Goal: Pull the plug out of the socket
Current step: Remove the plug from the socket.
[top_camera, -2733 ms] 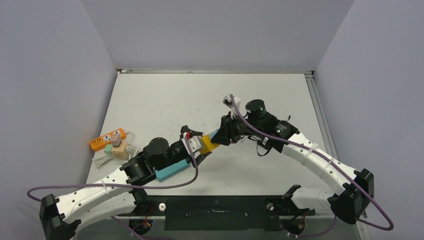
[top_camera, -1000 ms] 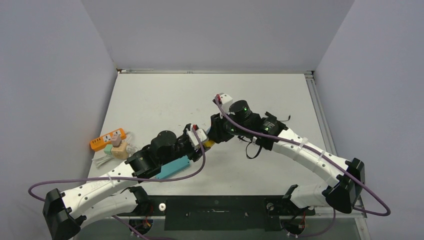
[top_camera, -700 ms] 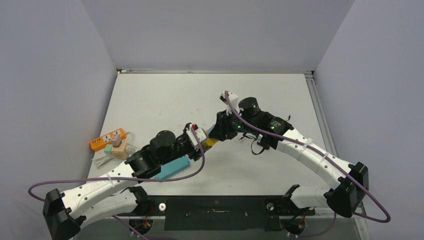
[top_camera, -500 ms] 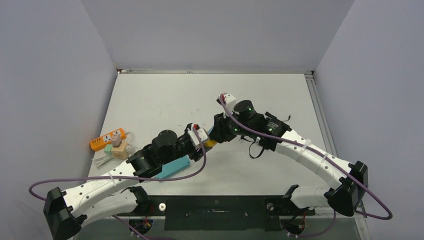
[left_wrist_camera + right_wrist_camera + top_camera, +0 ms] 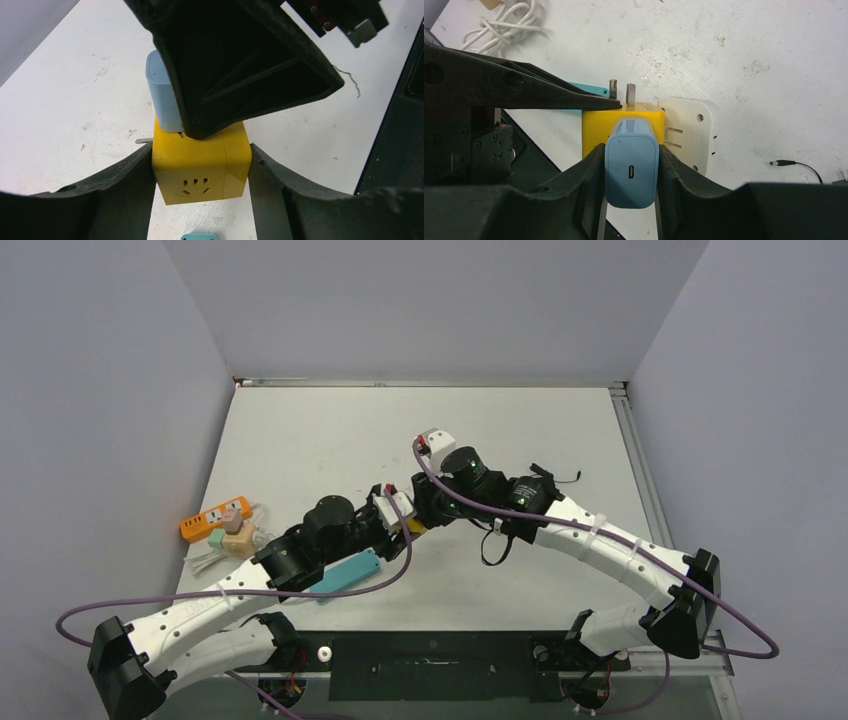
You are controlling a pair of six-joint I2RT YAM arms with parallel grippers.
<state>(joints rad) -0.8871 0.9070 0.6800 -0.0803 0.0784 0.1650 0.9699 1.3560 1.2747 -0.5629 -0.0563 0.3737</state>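
The socket is a yellow cube (image 5: 200,162), and my left gripper (image 5: 200,170) is shut on its two sides well above the table. A light-blue plug (image 5: 631,167) sticks out of the face of the socket (image 5: 596,130) that points at my right arm. My right gripper (image 5: 631,172) is shut on that blue plug (image 5: 162,95), whose base still sits against the cube. In the top view the two grippers meet at mid-table, left gripper (image 5: 400,521) against right gripper (image 5: 424,510), with only a sliver of the socket (image 5: 413,528) showing.
The left gripper's white camera housing shows beside the cube, and two metal prongs (image 5: 621,91) stick out of the cube's far side. A teal strip (image 5: 345,573) lies under the left arm. An orange power strip (image 5: 215,519) with plugs and white cable (image 5: 235,540) lies at the left edge.
The right arm has rocked right and then back left, ending closer to the left gripper. Both grips are unchanged and the blue plug is still in the yellow cube.
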